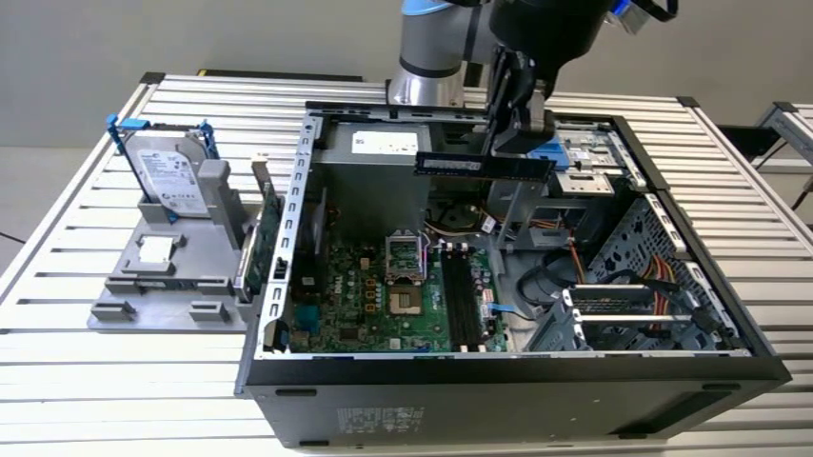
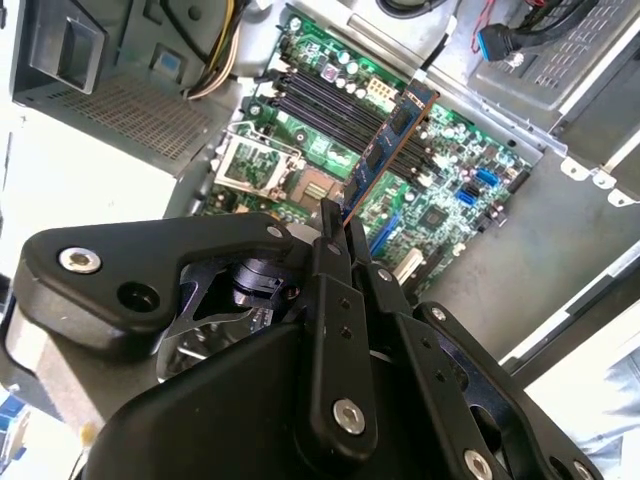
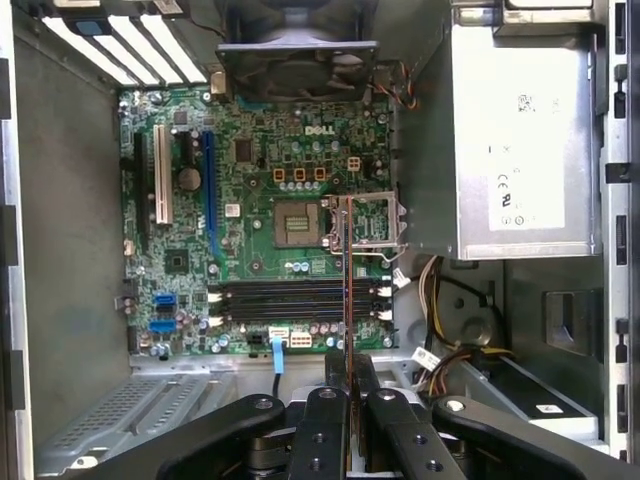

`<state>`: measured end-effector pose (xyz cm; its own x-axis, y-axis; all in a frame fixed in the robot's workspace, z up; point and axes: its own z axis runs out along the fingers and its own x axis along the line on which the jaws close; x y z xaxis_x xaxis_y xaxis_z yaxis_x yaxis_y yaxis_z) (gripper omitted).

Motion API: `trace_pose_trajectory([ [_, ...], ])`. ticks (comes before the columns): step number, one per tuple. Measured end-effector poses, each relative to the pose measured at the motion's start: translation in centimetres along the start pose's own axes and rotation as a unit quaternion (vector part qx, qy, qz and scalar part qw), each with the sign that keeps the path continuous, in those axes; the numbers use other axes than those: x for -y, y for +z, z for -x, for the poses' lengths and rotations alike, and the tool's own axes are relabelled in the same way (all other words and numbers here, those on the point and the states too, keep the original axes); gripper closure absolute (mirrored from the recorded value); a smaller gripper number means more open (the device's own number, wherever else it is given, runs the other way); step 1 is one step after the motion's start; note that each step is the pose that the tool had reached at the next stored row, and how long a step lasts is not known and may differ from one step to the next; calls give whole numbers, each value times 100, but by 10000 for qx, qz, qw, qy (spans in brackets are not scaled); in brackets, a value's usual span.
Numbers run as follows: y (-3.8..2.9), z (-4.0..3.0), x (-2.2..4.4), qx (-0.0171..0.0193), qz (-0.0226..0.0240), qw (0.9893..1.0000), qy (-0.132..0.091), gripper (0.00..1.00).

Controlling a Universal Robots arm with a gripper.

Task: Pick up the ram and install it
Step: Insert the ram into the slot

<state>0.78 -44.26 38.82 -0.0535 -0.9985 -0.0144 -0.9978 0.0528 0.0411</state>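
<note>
You are holding the ram (image 1: 451,164) in the upper centre of the exterior view, above the open case (image 1: 508,395), with the gripper (image 1: 515,150) clamped on it. Its long axis is running left-right there, level, crossing the memory slots (image 1: 464,305). Be squaring it to them and keeping it level.

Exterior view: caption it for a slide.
Pincer holds the ram above the motherboard inside the open computer case.

The exterior view looks down from high and well off onto the open case (image 1: 508,390) on the tabletop (image 1: 76,381), the gripper (image 1: 512,154) above it. Both wrist views sit close behind the gripper, looking past the ram (image 3: 347,280) it grips to the motherboard (image 3: 250,180) below. The first wrist view faces it squarely, the second wrist view aslant. All three share that board.
</note>
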Motion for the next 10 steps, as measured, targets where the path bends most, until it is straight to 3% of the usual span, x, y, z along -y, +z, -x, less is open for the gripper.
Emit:
trace_pose_trajectory([
  [10,0,0,-1,9,-3,9997,235,100],
])
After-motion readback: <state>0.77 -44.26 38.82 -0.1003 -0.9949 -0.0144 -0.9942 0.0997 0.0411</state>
